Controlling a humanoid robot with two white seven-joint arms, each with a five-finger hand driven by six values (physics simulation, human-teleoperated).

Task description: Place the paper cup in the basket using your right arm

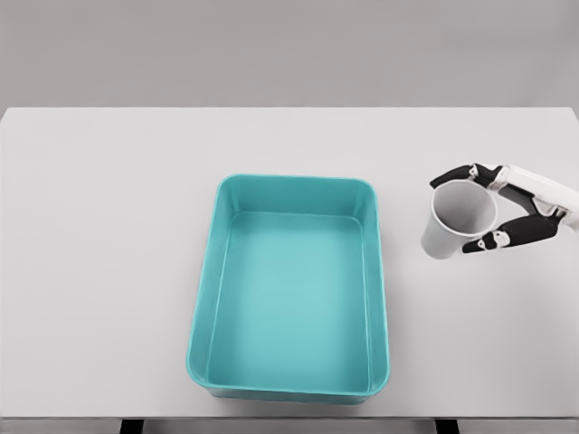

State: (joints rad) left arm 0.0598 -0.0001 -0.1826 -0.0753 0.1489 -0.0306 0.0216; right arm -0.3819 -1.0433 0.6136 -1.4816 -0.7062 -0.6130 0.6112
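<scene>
The paper cup (457, 220) is being held, fingers curled around its rim, by the right hand (496, 210) right of the basket (375, 271); leftward carriage over that basket is judged outstanding.

One head camera looks steeply down from the near edge across the whole white table (109, 271), at middling range.

right arm (547, 188): white shell | hand (493, 206): black fingers, white knuckle patches
</scene>
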